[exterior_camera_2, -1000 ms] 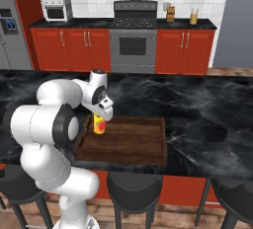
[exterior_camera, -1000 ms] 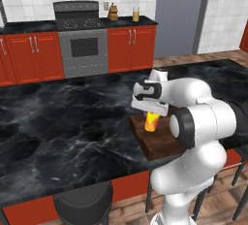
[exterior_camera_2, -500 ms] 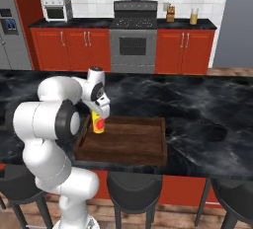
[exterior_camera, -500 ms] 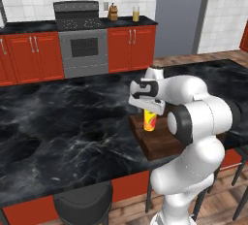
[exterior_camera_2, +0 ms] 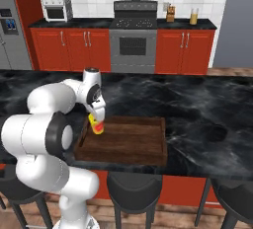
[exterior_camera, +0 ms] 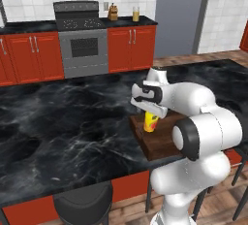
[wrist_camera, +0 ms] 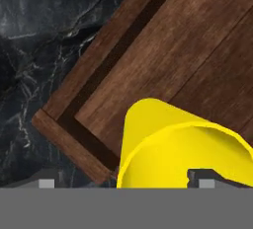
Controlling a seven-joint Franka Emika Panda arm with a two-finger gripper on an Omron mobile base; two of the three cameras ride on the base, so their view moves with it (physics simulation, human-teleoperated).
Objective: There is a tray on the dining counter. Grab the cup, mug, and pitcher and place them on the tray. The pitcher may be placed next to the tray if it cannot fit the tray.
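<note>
On the tray's far-left corner: yellow cup standing upright.
Gripper is hovering over it, fingers spread and released; wooden tray is sitting on the black dining counter, stove sitting far behind.

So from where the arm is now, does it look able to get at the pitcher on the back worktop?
Probably not. The pitcher stands on the far worktop beside the stove, across the floor from the dining counter. The gripper hangs over the cup on the tray; the base would likely have to drive.
</note>
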